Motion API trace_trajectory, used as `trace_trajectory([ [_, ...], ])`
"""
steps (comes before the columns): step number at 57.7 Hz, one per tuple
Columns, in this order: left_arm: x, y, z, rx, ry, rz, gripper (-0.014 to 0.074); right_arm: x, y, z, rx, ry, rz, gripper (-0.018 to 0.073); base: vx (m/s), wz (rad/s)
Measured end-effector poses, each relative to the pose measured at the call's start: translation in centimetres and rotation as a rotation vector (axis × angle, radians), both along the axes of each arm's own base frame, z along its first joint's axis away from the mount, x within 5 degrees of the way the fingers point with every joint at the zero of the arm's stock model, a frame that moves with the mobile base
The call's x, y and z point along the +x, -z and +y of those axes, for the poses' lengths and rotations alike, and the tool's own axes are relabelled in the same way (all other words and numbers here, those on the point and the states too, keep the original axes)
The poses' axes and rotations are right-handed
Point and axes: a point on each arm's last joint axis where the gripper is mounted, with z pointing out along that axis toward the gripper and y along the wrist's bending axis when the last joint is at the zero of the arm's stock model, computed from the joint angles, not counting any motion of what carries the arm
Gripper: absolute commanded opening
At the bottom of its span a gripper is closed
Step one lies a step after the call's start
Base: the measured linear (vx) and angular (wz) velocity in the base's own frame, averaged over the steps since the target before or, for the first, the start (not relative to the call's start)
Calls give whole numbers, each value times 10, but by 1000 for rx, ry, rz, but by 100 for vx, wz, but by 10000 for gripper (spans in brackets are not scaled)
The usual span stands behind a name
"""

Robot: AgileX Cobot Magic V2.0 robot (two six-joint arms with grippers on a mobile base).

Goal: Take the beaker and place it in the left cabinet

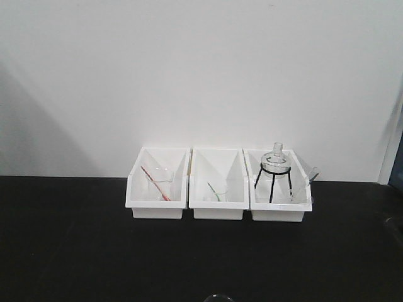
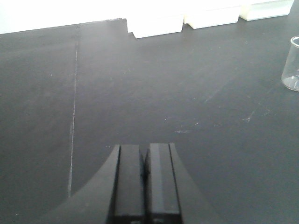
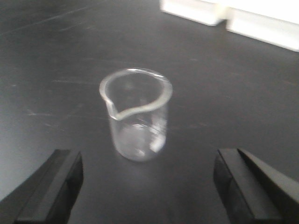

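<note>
Beaker (image 3: 136, 114) blurred, markings unreadable; cropped at right edge in left wrist view.

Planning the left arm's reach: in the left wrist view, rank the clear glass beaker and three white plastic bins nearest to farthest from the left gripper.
1. Clear glass beaker, right edge.
2. Left white plastic bin, top centre.
3. Middle white plastic bin, further right.
4. Right white plastic bin, top right corner.

beaker (image 3: 136, 116) on table (image 3: 56, 56), ahead of right hand (image 3: 147, 179), row of three bins (image 1: 218, 206) behind
</note>
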Motion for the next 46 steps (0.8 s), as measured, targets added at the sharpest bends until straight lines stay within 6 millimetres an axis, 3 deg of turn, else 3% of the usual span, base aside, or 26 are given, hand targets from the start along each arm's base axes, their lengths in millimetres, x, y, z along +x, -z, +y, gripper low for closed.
trace_trajectory([
  [15, 0, 0, 0, 0, 0, 0, -6, 39, 32, 30, -8, -34, 44, 627, 0, 0],
  [34, 0, 0, 0, 0, 0, 0, -6, 72, 47, 63, 13, -75, 11, 617, 0, 0],
  [46, 0, 0, 0, 0, 0, 0, -6, 84, 55, 68, 32, -61, 27, 523, 0, 0],
])
